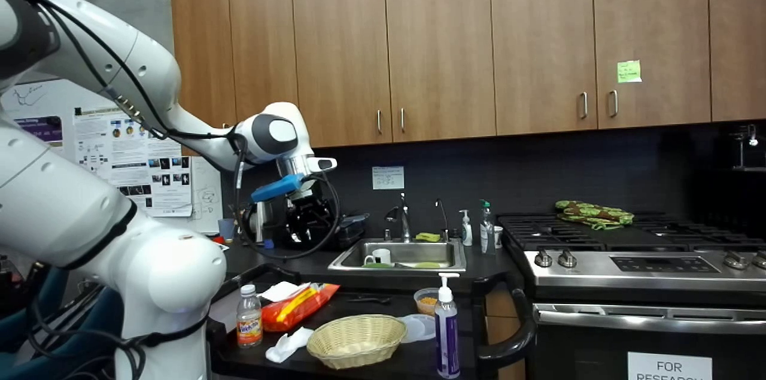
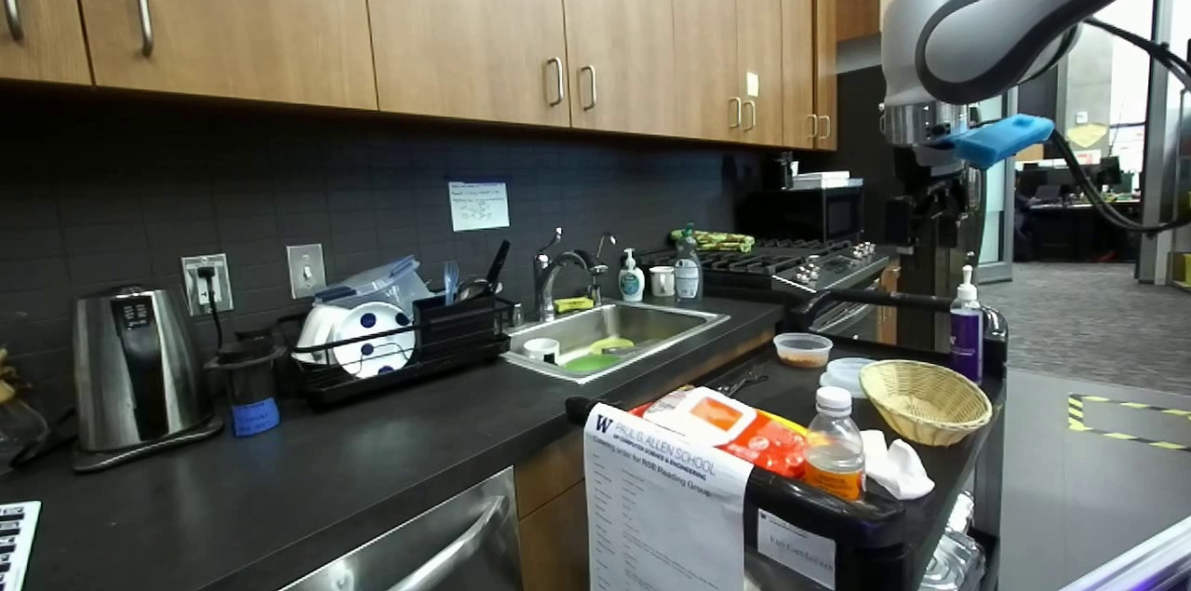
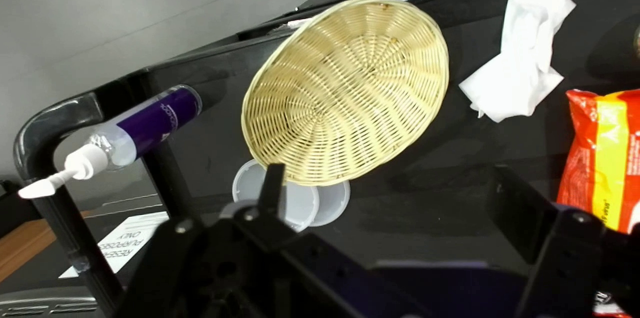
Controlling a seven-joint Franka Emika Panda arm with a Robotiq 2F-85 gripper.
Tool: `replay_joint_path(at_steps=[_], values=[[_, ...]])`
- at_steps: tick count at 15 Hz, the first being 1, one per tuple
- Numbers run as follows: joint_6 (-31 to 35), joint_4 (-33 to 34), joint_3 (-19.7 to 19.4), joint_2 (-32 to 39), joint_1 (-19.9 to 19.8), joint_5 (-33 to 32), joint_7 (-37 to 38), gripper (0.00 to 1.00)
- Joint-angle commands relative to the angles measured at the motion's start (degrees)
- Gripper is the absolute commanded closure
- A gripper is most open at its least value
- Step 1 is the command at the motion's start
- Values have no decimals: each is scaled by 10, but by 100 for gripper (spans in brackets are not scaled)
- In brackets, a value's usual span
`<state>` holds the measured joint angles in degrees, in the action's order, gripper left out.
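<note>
The gripper [image 3: 389, 185], fingers spread wide and holding nothing, could knock over the purple pump bottle [image 3: 134, 133] if it swings too low beside the wicker basket [image 3: 345, 92].

Basket [image 3: 345, 90] on cart [image 3: 430, 208], between tissue [image 3: 525, 57] and pump bottle [image 3: 150, 127] (lids [image 3: 302, 205] just beside it).
</note>
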<state>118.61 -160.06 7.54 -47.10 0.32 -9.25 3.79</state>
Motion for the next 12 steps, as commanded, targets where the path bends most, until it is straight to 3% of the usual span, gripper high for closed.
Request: replay_joint_path(at_steps=[1, 6, 12], values=[[43, 35, -15, 79, 10, 5, -9, 0], [111, 103, -12, 209, 16, 15, -6, 0], [128, 238, -4, 382, 25, 17, 8, 0]])
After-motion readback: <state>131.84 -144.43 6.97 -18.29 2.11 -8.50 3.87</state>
